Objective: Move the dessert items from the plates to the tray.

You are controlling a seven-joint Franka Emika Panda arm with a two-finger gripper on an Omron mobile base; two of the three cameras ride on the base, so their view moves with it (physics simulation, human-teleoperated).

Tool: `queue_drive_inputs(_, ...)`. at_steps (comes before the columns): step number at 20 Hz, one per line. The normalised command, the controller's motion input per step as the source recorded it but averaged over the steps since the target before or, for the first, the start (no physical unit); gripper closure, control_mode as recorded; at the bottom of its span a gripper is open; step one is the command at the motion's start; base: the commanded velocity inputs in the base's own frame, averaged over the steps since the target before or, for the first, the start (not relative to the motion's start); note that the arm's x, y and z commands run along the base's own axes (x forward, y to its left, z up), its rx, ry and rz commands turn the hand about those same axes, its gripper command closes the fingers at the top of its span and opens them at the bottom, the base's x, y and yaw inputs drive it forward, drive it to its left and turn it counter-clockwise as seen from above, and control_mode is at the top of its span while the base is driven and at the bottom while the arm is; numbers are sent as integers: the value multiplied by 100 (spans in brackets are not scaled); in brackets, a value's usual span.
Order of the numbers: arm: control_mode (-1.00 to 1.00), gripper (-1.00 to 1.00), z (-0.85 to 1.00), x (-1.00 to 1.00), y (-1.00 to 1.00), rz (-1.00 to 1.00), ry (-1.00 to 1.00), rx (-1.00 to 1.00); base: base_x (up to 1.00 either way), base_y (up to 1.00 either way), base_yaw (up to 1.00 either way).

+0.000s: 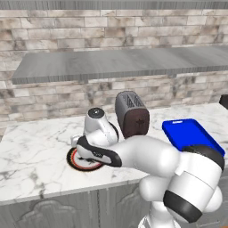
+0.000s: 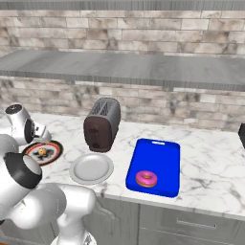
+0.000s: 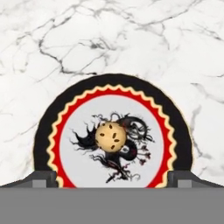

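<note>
In the hand view the small yellow-brown pastry (image 3: pixel 110 136) lies at the centre of the black-rimmed, red-ringed plate (image 3: pixel 43 131). My gripper (image 3: pixel 112 179) hangs straight above it, open, one fingertip on each side of the plate and nothing between them. From the right base view the same pastry (image 2: pixel 42 152) and patterned plate (image 2: pixel 58 152) sit at the counter's left end under my hand. The plain pale plate (image 2: pixel 91 168) holds nothing. The pink-iced doughnut (image 2: pixel 146 179) rests on the near end of the blue tray (image 2: pixel 158 153). My arm hides most of the patterned plate (image 1: pixel 73 161) in the left base view.
A brown toaster (image 2: pixel 101 124) stands behind the two plates, between them and the brick wall. The tray (image 1: pixel 191 133) lies right of the toaster (image 1: pixel 132 113). A dark object (image 2: pixel 242 134) shows at the far right edge. The counter's front edge runs just below the plates.
</note>
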Motion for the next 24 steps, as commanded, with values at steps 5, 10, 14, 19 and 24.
queue_drive_inputs(5,-100,-100,-16,1,0,3,3,0,0,0,0)
queue_drive_inputs(10,-100,-100,-14,7,0,3,0,0,0,0,0)
queue_drive_inputs(14,-100,-100,-18,11,0,2,0,0,0,0,0)
queue_drive_inputs(19,-100,-100,-18,10,0,2,0,0,0,0,0)
queue_drive_inputs(24,-100,-100,-18,8,10,1,0,0,0,0,0)
